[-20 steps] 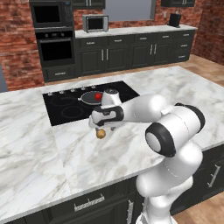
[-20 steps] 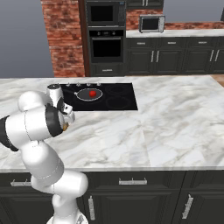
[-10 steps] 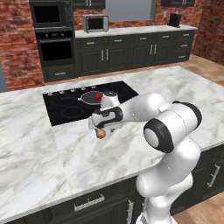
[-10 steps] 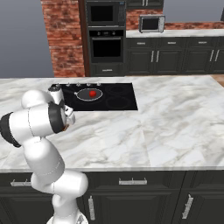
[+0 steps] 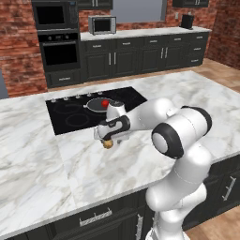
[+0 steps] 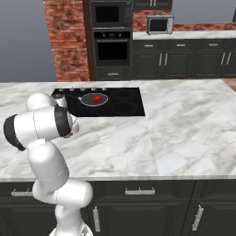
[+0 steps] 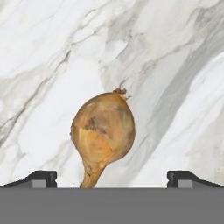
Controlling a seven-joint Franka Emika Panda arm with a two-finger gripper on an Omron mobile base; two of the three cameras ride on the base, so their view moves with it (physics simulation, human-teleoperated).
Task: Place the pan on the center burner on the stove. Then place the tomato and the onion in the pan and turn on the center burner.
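The pan [image 5: 96, 104] sits on the stove [image 5: 70, 121] over the center burner, which it mostly covers. The tomato [image 5: 105, 102] lies inside the pan; both show again in the right base view, pan [image 6: 93, 99] and tomato [image 6: 97, 98]. The onion [image 5: 108, 144], a tan bulb, rests on the marble counter just in front of the cooktop. My gripper [image 5: 108, 138] hangs straight over it, open. In the hand view the onion [image 7: 103, 130] lies between the two fingertips [image 7: 41, 177] with wide gaps on both sides, and my gripper [image 7: 112, 177] touches nothing.
A row of small silver knobs [image 5: 77, 96] runs along the cooktop's far edge. The marble counter [image 5: 56, 173] stretches left and toward me. My elbow [image 5: 176, 136] bulks to the right of the onion. Dark cabinets and ovens [image 5: 58, 51] stand far behind.
The hand has sunk slightly toward the onion and the elbow has drifted a little left. The jaws stay wide. Onion, pan and tomato have not moved.
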